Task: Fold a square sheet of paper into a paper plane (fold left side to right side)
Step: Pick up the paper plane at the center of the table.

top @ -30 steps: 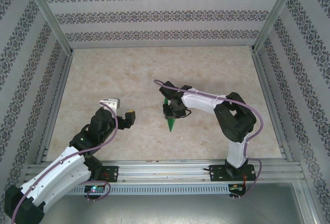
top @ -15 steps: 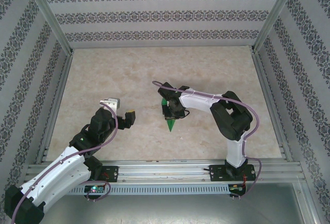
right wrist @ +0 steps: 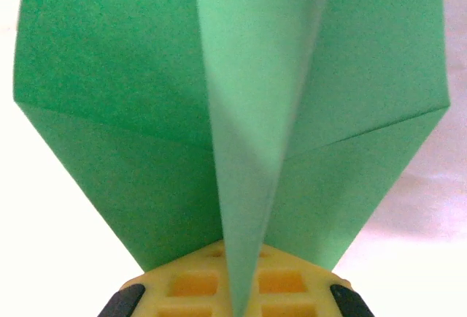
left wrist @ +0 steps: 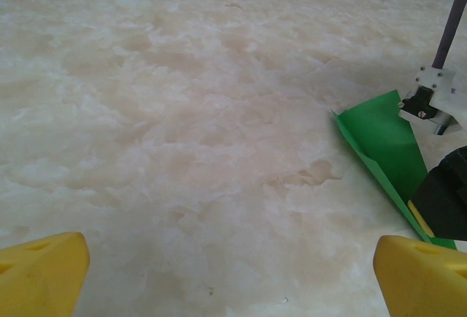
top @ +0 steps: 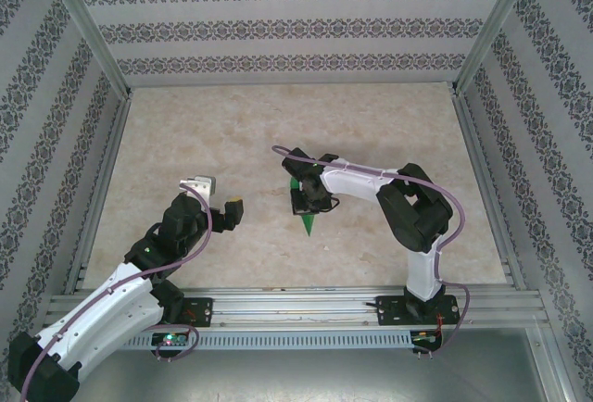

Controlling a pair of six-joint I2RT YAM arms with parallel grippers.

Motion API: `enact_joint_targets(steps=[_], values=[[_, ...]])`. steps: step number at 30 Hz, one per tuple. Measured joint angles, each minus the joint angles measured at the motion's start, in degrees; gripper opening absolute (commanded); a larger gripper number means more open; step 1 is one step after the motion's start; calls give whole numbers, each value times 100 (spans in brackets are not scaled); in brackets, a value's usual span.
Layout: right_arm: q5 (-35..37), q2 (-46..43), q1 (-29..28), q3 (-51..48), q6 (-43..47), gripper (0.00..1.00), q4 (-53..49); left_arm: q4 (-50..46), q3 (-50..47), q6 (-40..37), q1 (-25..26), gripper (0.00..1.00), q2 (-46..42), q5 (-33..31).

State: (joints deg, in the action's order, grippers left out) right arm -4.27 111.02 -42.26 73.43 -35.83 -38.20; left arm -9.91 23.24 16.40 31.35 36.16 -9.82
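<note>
Your left gripper (left wrist: 233,277) stands wide open, its two blunt yellow plastic fingertips (left wrist: 40,269) sitting in the bottom corners of the view, one at each side. Beyond them lies the beige marbled table top (left wrist: 182,112). At the right you have the bright green folded paper (left wrist: 383,142), a flat pointed shape, its sharp tip at the lower right and a long straight edge running down toward the right fingertip. The black-bodied right gripper (left wrist: 430,211) overlaps the paper's lower right part, with a thin yellow finger along that edge. Above the paper sit a white metal bracket (left wrist: 436,87) and a dark grey cable (left wrist: 454,17).
</note>
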Motion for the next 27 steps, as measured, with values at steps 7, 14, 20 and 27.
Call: enact_joint_targets(steps=[7,14,20,27], values=[[328,-345,0,2,4,0,-321,0,2,0,0,100,0,-79],[535,-686,4,55,-52,0,-463,-31,42,2,0,100,-70,-4],[704,-667,186,568,11,0,-748,-282,68,-44,0,100,-555,389],[994,-133,562,1843,317,0,-1097,-695,262,-133,-2,100,-1178,691]])
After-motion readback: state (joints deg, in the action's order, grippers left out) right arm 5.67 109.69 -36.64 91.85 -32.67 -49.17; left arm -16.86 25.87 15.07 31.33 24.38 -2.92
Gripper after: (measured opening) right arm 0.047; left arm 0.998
